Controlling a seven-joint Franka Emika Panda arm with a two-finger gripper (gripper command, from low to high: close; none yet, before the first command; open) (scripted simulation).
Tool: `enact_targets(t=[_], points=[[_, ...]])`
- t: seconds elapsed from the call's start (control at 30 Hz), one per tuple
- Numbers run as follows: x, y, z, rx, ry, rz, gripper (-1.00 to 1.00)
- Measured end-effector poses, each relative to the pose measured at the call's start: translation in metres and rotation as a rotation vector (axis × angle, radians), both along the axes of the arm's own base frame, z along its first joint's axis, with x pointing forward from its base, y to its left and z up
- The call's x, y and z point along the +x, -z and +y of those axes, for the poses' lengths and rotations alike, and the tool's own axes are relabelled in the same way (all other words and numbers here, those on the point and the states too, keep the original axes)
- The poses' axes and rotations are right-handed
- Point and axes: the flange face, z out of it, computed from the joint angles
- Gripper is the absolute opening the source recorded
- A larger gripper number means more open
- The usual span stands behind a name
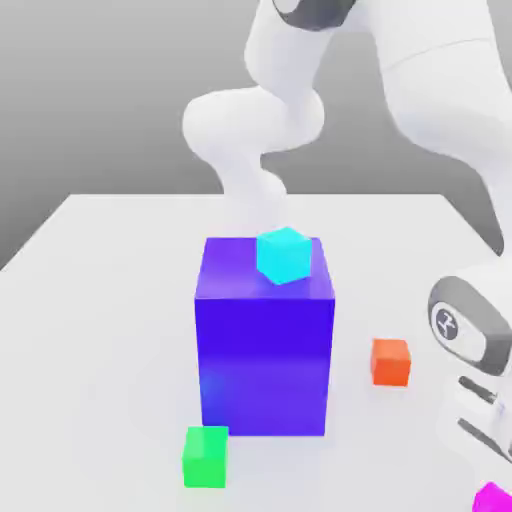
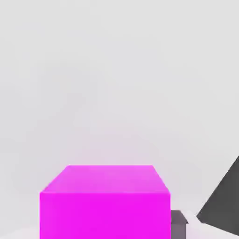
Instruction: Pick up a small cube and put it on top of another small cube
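Observation:
The small cube (image 1: pixel 492 497), bright magenta, lies on the white table at the near corner on the exterior view's right, partly cut off by the frame. My gripper (image 1: pixel 487 481) has come down right over it, the white hand above. In the hand view the magenta cube (image 2: pixel 105 203) sits close up between the jaws, with a grey finger (image 2: pixel 178 224) pressed against its side. The gripper is shut on this cube, which rests on the table. A small orange cube (image 1: pixel 391 361) and a small green cube (image 1: pixel 205 456) also lie on the table.
A large blue-purple cube (image 1: pixel 265 340) stands mid-table with a small cyan cube (image 1: pixel 283 255) on top. The robot's white arm rises behind it. The white table (image 1: pixel 100 300) reaches out to the exterior view's left.

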Motion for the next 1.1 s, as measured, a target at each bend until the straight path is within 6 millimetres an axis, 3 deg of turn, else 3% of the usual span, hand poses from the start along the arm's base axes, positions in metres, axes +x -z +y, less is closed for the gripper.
enact_targets(t=[0.07, 0.13, 0.6, 1.1], points=[[0.005, -0.029, -0.007, -0.007, 0.014, -0.008, -1.00], [0.015, -0.038, -0.027, -0.025, 0.027, -0.006, -1.00], [0.038, -0.016, -0.176, -0.132, 0.003, 0.109, -1.00], [0.021, -0.008, -0.330, -0.211, -0.040, 0.206, -1.00]])
